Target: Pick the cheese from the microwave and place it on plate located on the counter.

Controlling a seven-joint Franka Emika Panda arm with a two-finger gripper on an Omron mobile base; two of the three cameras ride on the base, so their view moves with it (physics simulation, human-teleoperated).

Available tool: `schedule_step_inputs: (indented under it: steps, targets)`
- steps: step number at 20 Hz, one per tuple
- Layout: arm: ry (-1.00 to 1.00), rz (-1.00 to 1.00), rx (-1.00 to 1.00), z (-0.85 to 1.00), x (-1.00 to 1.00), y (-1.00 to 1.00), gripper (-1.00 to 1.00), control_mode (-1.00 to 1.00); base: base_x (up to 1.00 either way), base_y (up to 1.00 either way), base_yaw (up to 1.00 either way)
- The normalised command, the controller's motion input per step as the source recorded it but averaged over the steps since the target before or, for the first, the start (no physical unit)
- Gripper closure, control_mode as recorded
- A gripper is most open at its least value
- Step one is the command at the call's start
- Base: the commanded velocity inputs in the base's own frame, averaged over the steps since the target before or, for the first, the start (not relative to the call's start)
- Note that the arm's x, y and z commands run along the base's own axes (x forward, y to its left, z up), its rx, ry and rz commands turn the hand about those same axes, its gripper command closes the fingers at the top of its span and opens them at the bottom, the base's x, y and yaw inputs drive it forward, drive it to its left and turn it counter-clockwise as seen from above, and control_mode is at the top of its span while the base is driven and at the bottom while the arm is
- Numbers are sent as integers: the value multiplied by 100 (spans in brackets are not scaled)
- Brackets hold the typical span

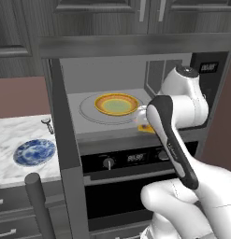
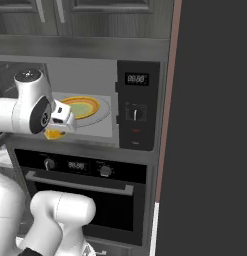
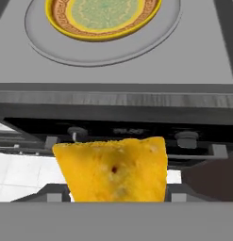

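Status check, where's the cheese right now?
Gripper shut on the cheese, just outside the microwave opening. Blue plate waits on the counter. The open microwave door stands in between.

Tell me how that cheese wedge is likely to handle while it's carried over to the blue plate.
The cheese looks like a solid, flat-sided wedge, so probably stiff, not floppy, and unlikely to roll. It is small, so likely light. Its tapering sides could let it slip or twist in the grip, so a gentle swing to the plate seems wise.

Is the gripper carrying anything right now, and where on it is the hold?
Apparently the cheese, held by its lower end at the gripper; the fingertips show on either side of it.
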Motion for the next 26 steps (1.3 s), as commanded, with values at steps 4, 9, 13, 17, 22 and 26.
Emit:
schedule_step_inputs:
  steps: [4,9,13,17,22,26]
  targets:
    - [-8,0,-2,-10,-83,-3,100,-100,0,0,0]
    - [0,0,0,0,-48,-17,100,-100,0,0,0]
    - [3,-1,0,0,-10,-34,100,-100,0,0,0]
    - [1,0,0,0,-3,-9,100,100,-40,-19,0]
    - [0,0,0,0,0,0,100,100,-97,-36,0]
    - [0,0,0,0,0,0,100,100,-100,-37,1]
